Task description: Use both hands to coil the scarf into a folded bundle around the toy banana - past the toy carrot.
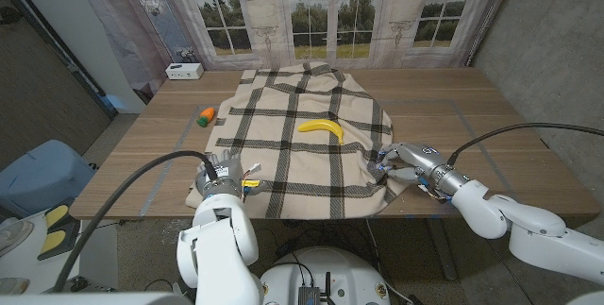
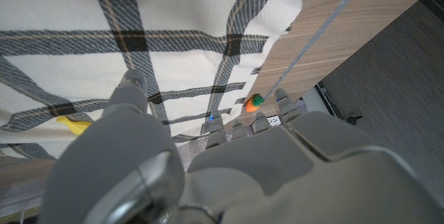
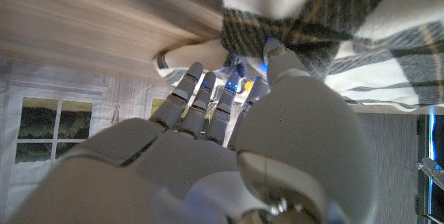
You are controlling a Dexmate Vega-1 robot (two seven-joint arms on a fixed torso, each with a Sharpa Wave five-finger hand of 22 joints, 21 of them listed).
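Your table (image 1: 491,135) carries the scarf (image 1: 302,159) spread flat, the banana (image 1: 321,127) on it at centre, the carrot (image 1: 206,114) off its edge at ten o'clock. Your right hand (image 1: 401,163) pinches the scarf's four o'clock edge. Your left hand (image 1: 219,175) hovers over the seven o'clock corner; its grip is open.

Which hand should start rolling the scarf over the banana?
Right, I'd judge. The right hand already has its fingers in the bunched edge of the scarf, level with the toy banana. The left hand hovers over the scarf's near left corner, farther from it.
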